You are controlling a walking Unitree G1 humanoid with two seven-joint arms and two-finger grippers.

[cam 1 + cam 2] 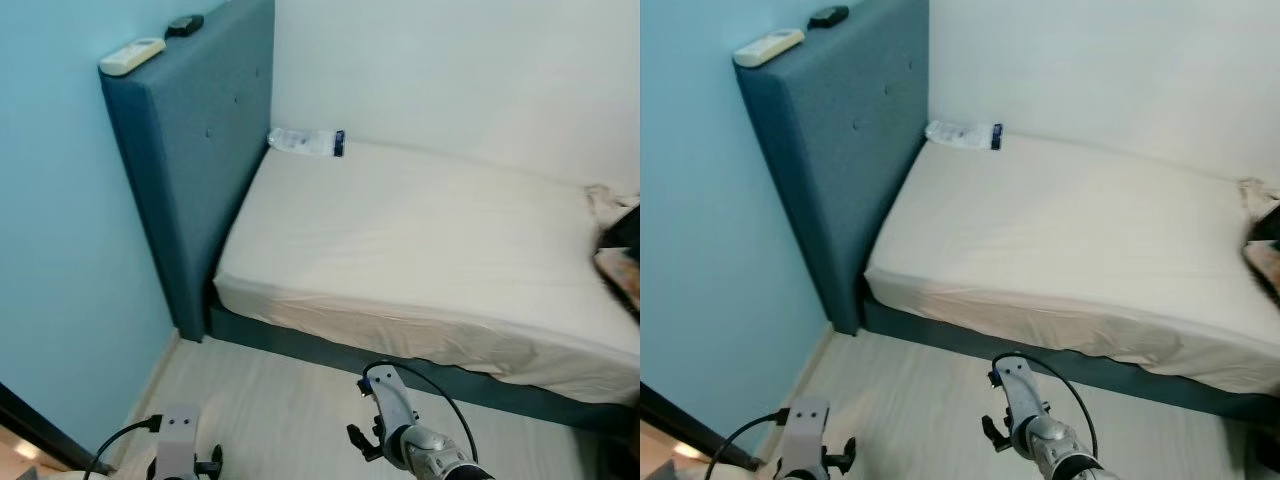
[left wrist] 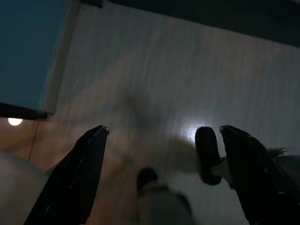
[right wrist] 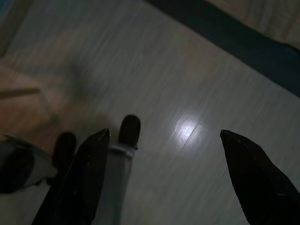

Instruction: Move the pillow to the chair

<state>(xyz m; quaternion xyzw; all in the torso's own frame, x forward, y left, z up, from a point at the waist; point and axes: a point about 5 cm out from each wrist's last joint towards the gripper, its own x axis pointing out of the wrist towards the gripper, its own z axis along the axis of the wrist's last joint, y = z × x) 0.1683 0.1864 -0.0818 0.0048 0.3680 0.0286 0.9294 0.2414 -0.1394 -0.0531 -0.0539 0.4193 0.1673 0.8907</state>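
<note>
- The bed (image 1: 420,250) fills the middle and right of the head views, under a cream sheet that is wrinkled along the near edge.
- A dark blue headboard (image 1: 190,150) stands at the bed's left end, against the light blue wall (image 1: 60,220) in the left of the frame.
- On top of the headboard, in the upper left, lie a white remote (image 1: 132,55) and, just beyond it, a black remote (image 1: 184,25).
- A clear plastic packet (image 1: 305,142) with a dark end lies on the sheet in the corner next to the headboard, near the back wall.
- At the right edge of the frame, on the bed, a crumpled cloth (image 1: 607,205) and a dark patterned thing (image 1: 620,265) are cut off; it may be the pillow, but I cannot tell.
- The pale wood floor (image 1: 280,410) runs along the bottom of the frame.
- Both arms hang low at the bottom edge, over the floor.
- The left gripper (image 2: 164,176) has its fingers spread wide and holds nothing; below it in its wrist view are the floor and the robot's feet.
- The right gripper (image 3: 173,178) is also spread wide with nothing between its fingers; its wrist view shows the floor, a glare spot and the bed's dark base.
</note>
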